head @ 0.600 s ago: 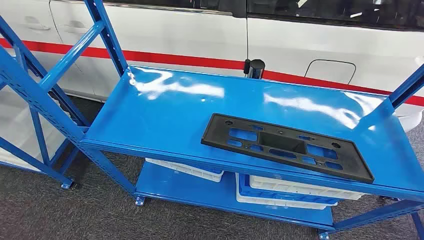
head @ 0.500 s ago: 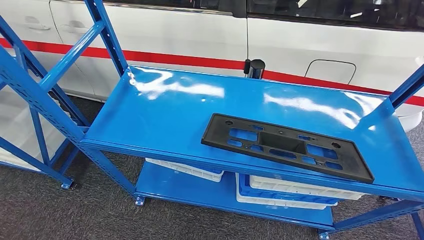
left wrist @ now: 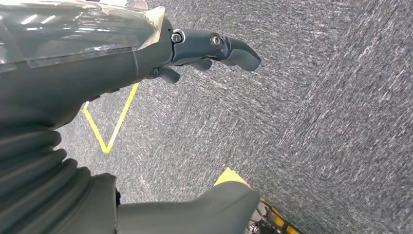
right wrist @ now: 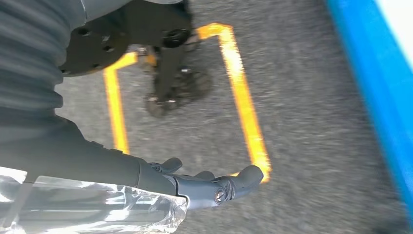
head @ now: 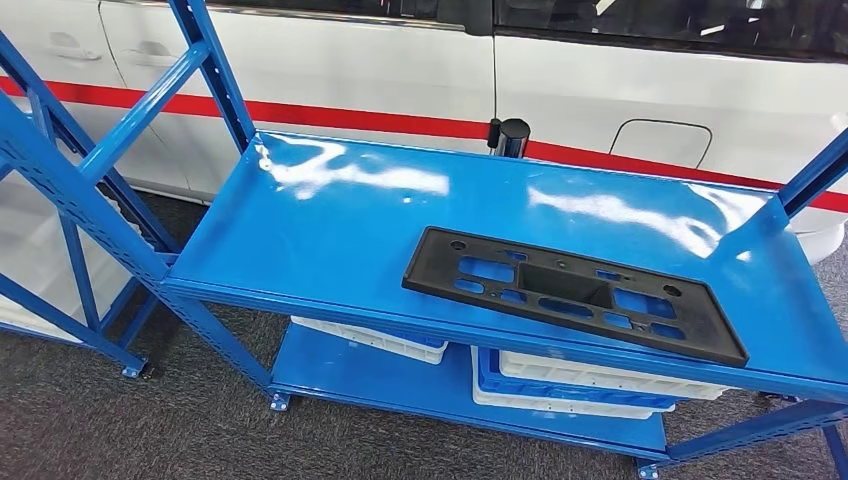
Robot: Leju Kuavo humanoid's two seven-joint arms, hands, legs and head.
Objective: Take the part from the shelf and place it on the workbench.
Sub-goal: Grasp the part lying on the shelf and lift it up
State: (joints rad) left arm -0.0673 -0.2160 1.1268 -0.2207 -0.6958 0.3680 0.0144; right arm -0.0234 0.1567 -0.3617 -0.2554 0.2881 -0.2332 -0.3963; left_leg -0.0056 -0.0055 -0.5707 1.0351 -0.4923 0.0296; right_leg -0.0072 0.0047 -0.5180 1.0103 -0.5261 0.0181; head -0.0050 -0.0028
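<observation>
Black bracket (head: 573,293) lies flat, long axis along the blue shelf's (head: 330,230) front edge, rightward; both robot hands (left wrist: 204,48) (right wrist: 204,185) hang empty, fingers apart.

Car workshop: white car body (head: 560,90), blue steel shelf rack (head: 330,230), yellow floor markings (right wrist: 243,107).

Part (head: 574,292) lies flat on the shelf (head: 330,235), toward its front right. Bins (head: 590,385) sit on the tier below the shelf. Behind the shelf stands a car (head: 420,70). Carpet (head: 120,425) lies under it.
</observation>
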